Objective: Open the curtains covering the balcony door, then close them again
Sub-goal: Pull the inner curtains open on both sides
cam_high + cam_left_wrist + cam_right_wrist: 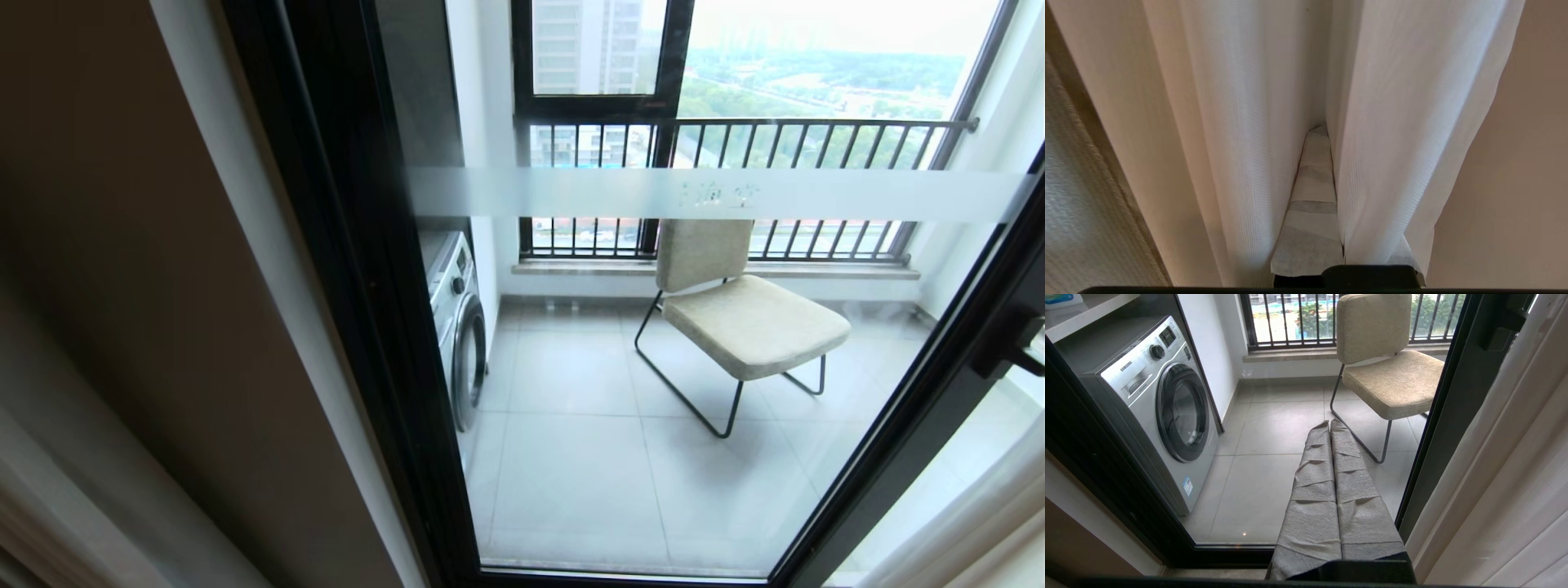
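Observation:
The balcony door (pixel 343 245) is black-framed glass with a frosted band (pixel 571 192) and a black handle (pixel 1012 339); its glass stands uncovered in the head view. White curtains (pixel 971 531) hang at the lower right there. Neither arm shows in that view. My left gripper (pixel 1329 134) is shut on a fold of the white curtain (pixel 1249 122); one cloth-wrapped finger (pixel 1312 196) shows, the other lies under the fabric. A grey woven curtain layer (pixel 1069 204) hangs beside it. My right gripper (pixel 1331 425) is shut and empty, low before the door glass (pixel 1257 490).
Behind the glass stand a silver washing machine (pixel 1159 404) and a beige chair (pixel 735 310) on grey tiles, with a railed outer window (pixel 735 147) beyond. A pale curtain (pixel 1515 477) hangs just right of the right gripper. A beige wall (pixel 1527 163) is beside the left gripper.

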